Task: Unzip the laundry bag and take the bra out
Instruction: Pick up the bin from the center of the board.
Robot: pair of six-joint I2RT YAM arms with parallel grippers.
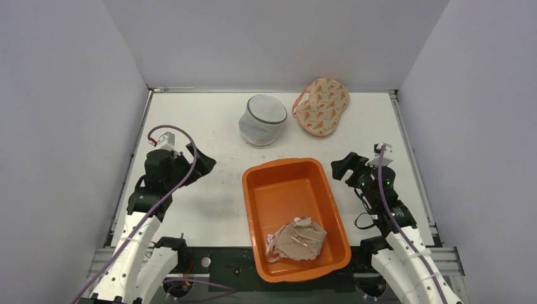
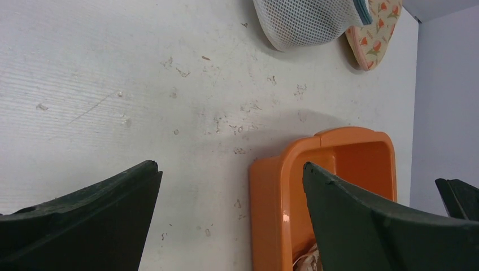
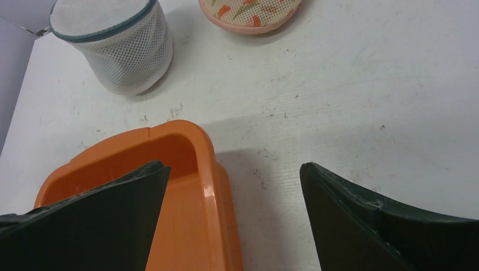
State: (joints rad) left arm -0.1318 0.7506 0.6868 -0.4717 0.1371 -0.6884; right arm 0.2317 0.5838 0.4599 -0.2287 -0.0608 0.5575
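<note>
Table (image 1: 212, 206), white and scuffed, fills most of the top view. We see the laundry bag (image 1: 262, 120), a white mesh one, standing upright at upper centre of the frame with a grey-blue zip band round its top. We cannot tell whether the zip is open or shut. Just right of it, with a small gap between them, lies a floral pad (image 1: 322, 106), peach with an orange print.

Lower centre of the frame holds an orange tub (image 1: 285, 196), just in front of the bag. The bra (image 1: 297, 239), beige with its straps loose, lies crumpled inside the tub at its lower end, touching the floor of it.

The left gripper (image 1: 204, 163) sits at middle left of the frame, above bare table, pointing toward the tub. Its fingers are spread wide and hold nothing. The left wrist view confirms this, with two dark fingers (image 2: 113, 214) apart and the tub corner between them.

The right gripper (image 1: 341, 166) sits at middle right, just beside the tub's upper right corner and not touching it. Its fingers are also spread wide and hold nothing. In the right wrist view we see one finger over the tub rim, the other over table, and the bag at upper left.
</note>
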